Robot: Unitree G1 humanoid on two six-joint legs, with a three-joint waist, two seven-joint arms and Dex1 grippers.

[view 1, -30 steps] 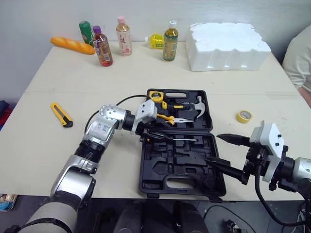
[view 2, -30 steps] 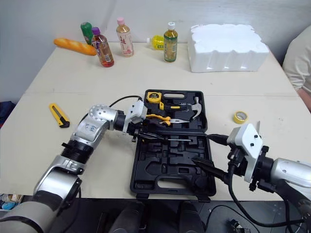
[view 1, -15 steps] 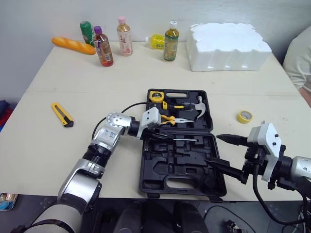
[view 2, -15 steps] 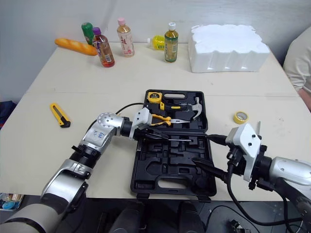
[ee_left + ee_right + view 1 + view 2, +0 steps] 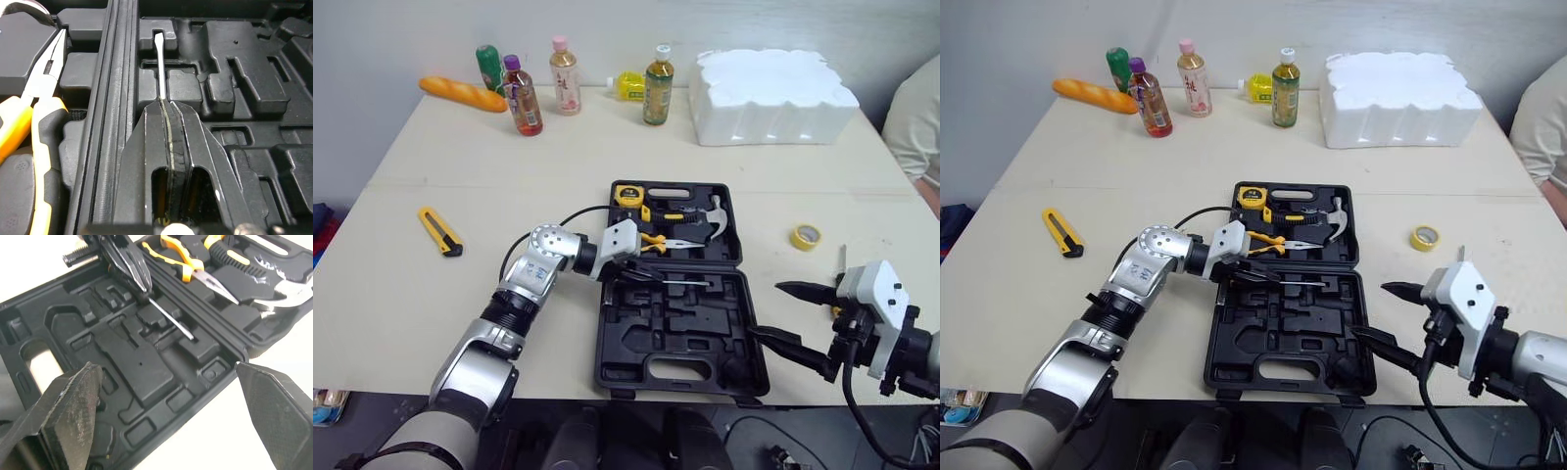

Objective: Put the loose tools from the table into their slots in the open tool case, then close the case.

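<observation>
Two halves of the black moulded-plastic tool case (image 5: pixel 675 323) lie open. The right gripper (image 5: pixel 764 308) hangs at its near right edge, spread wide, empty. The left gripper (image 5: pixel 165 104) is clamped on the screwdriver (image 5: pixel 160 68), handle mostly hidden between the fingers (image 5: pixel 146 147), thin steel shaft along a slot in the near half. A yellow utility knife (image 5: pixel 439 231) lies well left, a tape roll (image 5: pixel 805 236) right
</observation>
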